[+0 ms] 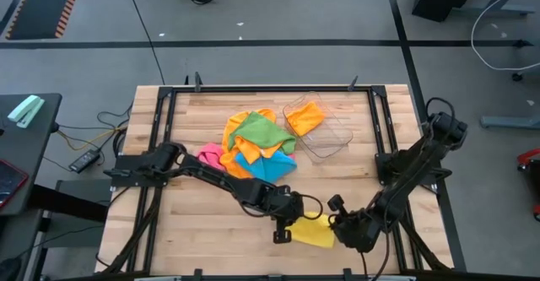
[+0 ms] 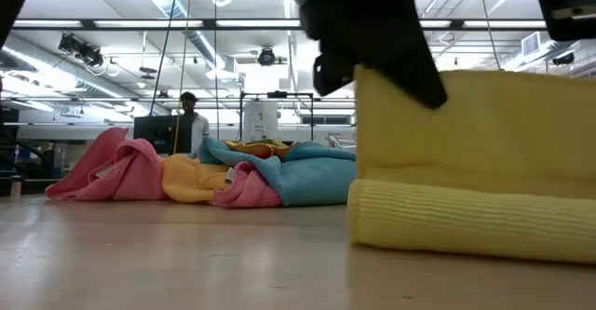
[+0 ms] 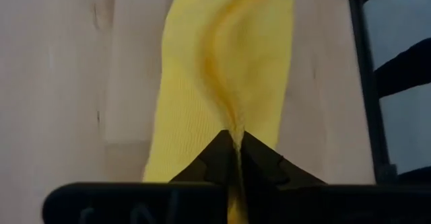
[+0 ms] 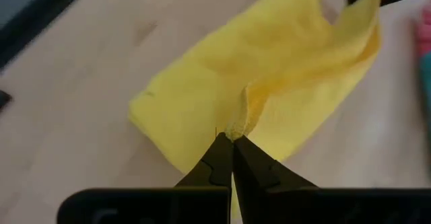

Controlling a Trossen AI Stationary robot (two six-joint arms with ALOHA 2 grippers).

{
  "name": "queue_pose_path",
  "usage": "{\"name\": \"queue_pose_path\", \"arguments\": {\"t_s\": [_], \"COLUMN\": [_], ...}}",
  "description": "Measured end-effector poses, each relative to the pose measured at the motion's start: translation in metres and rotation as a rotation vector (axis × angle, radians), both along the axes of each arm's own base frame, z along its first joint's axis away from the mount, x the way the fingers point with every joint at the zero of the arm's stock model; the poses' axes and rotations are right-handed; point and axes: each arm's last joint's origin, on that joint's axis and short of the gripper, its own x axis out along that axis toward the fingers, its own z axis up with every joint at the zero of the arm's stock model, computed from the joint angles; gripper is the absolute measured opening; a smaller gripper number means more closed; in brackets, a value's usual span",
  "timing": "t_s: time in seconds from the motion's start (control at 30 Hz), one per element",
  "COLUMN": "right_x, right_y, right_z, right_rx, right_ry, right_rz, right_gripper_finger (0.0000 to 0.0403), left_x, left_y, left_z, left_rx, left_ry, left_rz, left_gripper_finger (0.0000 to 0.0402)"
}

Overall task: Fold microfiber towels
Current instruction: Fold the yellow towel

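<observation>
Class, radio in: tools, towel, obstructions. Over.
Left tool and right tool both shut on yellow towel, partly folded. Towel pile behind. Nothing blocking.

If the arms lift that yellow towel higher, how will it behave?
The yellow towel probably droops: it puckers where the left gripper and right gripper pinch it. It seems light, since small pinches raise an edge. Its ribbed weave likely resists slipping.

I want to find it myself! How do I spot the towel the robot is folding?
Look at the wooden table, along its near edge, away from the colourful pile of towels. There lies the yellow towel, alone, pinched between the left gripper and right gripper. It is the only towel that the jaws hold.
</observation>
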Motion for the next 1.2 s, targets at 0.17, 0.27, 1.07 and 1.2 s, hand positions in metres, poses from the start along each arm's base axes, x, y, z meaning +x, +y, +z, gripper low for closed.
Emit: {"name": "queue_pose_path", "arguments": {"t_s": [0.17, 0.27, 1.07, 1.2], "right_x": [-0.002, -0.001, 0.006, 0.006], "right_y": [0.010, 0.016, 0.033, 0.033], "right_z": [-0.011, -0.018, -0.050, -0.051], "right_rx": [0.029, 0.049, 0.129, 0.138], "right_ry": [0.025, 0.040, 0.104, 0.114], "right_rz": [0.008, 0.022, 0.027, 0.016], "right_gripper_finger": [0.0010, 0.0010, 0.0010, 0.0013], "left_x": [-0.001, -0.002, -0.001, -0.001], "left_y": [-0.014, -0.020, -0.039, -0.040], "left_z": [-0.009, -0.017, -0.049, -0.054], "left_rx": [-0.001, 0.003, -0.011, 0.007], "left_ry": [-0.006, 0.009, 0.049, 0.047], "left_rz": [-0.029, -0.041, 0.001, 0.022], "left_gripper_finger": [0.0019, 0.0009, 0.0039, 0.0050]}}
